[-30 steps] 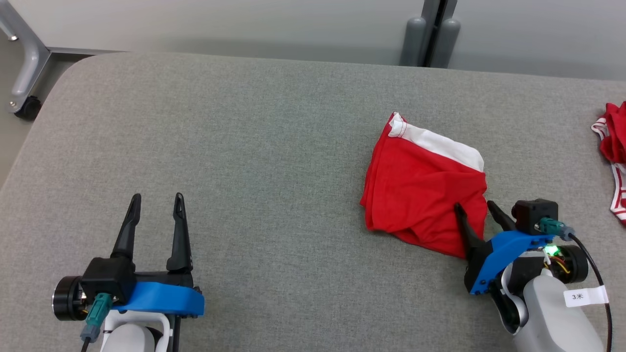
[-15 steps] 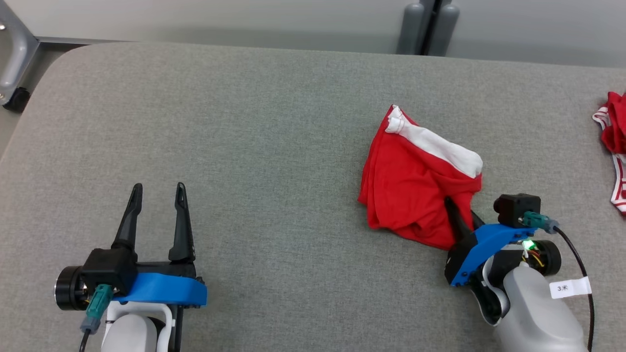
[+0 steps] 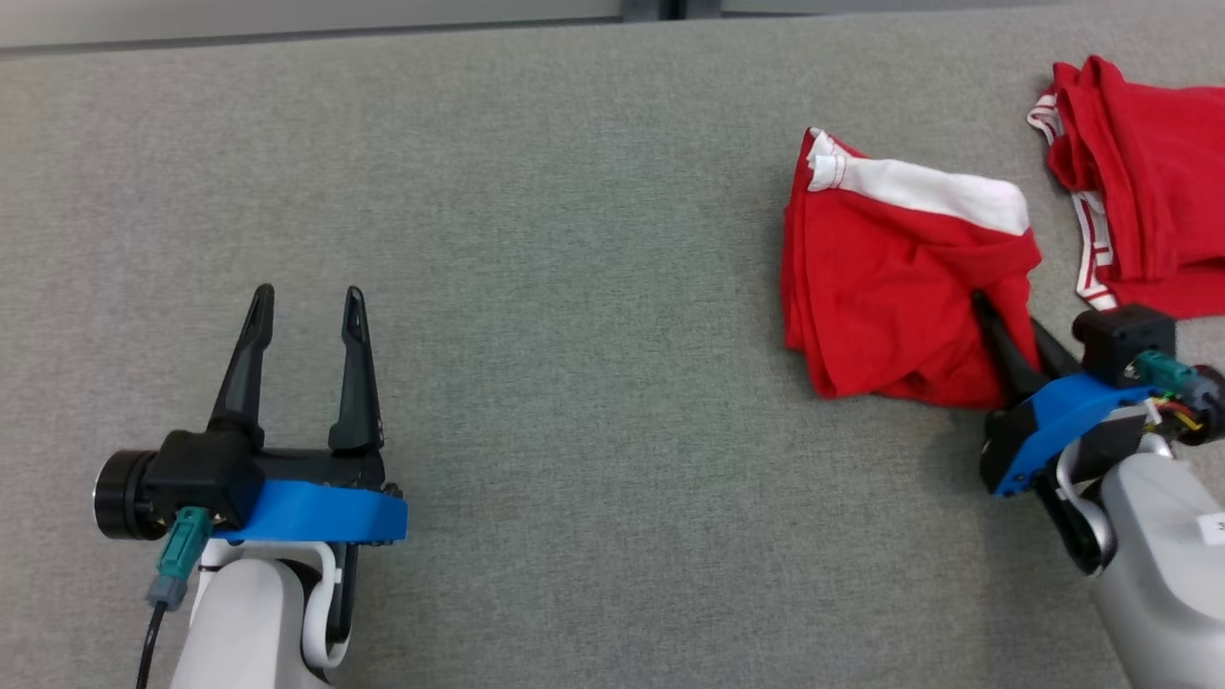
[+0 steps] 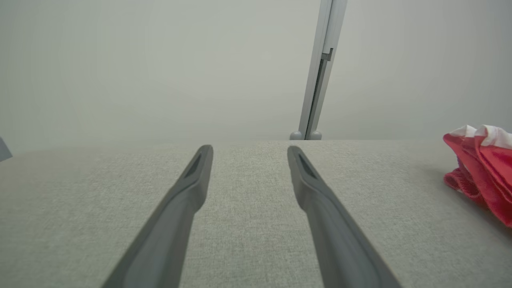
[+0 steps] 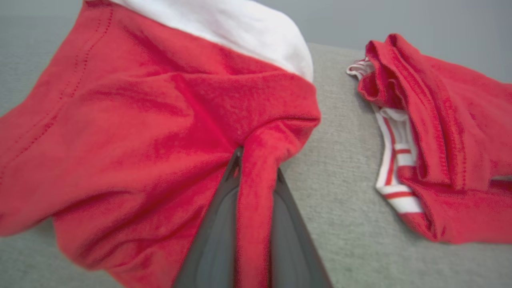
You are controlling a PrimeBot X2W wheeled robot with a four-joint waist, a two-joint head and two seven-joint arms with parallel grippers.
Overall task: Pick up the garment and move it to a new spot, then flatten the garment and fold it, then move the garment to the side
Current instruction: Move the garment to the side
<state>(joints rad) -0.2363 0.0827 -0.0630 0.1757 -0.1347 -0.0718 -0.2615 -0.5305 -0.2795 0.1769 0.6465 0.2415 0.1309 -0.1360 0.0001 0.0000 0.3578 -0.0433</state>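
Grey table [image 3: 574,191] — right gripper [image 3: 1005,316] tight on red garment [image 3: 880,277], left gripper [image 3: 306,292] wide apart.

white tag [image 3: 1213,525] on right forearm [image 3: 1153,565], cut off, perhaps "3"

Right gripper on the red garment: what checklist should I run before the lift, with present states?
1. Right gripper shut on the garment: ok; a fold is pinched between both fingers.
2. How many layers are caught: cannot tell.
3. Garment apart from the second garment: ok; a strip of table shows between them.
4. Left gripper open and away from the garment: ok.
5. Room on the table between the grippers for the new spot: ok.
6. Garment lifted: not ok; most of it lies on the table.
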